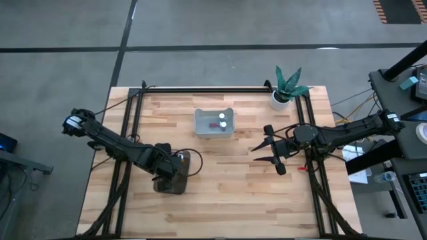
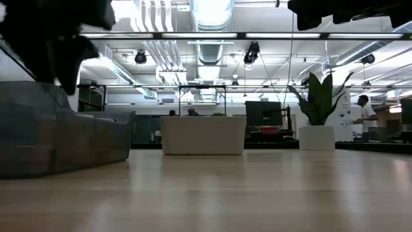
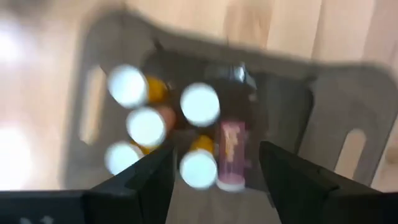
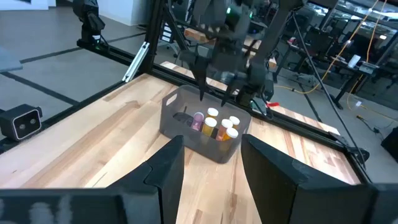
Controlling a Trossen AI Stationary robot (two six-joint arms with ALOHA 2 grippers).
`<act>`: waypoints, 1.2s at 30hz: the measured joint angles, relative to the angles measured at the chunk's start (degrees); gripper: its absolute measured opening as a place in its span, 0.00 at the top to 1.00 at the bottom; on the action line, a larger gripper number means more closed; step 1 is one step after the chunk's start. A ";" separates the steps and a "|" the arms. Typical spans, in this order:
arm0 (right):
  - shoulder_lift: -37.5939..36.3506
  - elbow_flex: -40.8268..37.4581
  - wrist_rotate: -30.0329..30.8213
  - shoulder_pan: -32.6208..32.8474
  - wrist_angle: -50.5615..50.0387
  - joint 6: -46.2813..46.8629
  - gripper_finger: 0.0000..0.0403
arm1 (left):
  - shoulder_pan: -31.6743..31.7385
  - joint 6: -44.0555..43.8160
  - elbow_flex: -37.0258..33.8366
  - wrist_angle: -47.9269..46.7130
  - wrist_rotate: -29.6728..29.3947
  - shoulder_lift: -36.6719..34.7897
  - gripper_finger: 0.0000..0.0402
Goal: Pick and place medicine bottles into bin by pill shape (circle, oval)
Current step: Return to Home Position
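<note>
We see the left gripper (image 3: 216, 152) hanging over the black bin (image 3: 336, 118) at about 8 o'clock on the surface (image 1: 227, 200). Its fingers are spread wide and pinch nothing, and a cluster of white-capped medicine bottles (image 3: 199, 104) sits in the bin right beneath it, one of them lying on its side. The right gripper (image 1: 255, 155) hovers at about 3 o'clock, likewise spread and empty, pointing toward 9 o'clock, while the gray bin (image 1: 200, 115) at 12 o'clock holds two more medicine bottles, well apart from both grippers.
</note>
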 joint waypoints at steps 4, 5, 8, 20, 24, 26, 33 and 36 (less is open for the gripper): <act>0.00 0.00 0.00 0.01 0.25 -1.05 0.63 | 0.04 4.08 4.27 -0.08 -6.71 -0.04 0.47; 0.00 0.00 0.00 0.01 0.31 -1.24 0.63 | 0.04 6.09 5.20 0.59 -8.61 -0.08 0.47; -0.02 0.00 0.03 0.00 0.35 -2.13 0.63 | 0.45 15.24 6.33 7.05 -12.40 -1.07 0.49; -1.64 -0.35 3.09 -0.27 0.42 -2.48 0.63 | 10.21 42.80 0.45 28.23 -8.99 -11.79 0.86; -3.33 -0.43 3.13 -1.55 0.46 -2.49 0.63 | 13.83 44.77 -2.20 28.66 -7.73 -16.95 0.96; -4.15 -0.75 3.11 -2.38 0.40 -2.49 0.63 | 15.49 45.30 -3.58 29.16 -7.35 -19.53 0.99; -6.62 -3.29 2.97 -5.19 0.24 -1.85 0.63 | 19.04 48.95 -10.87 36.32 -4.88 -28.56 0.99; -8.35 -4.41 2.97 -6.17 0.42 -1.16 0.63 | 19.80 48.80 -12.98 36.29 -5.00 -32.10 0.99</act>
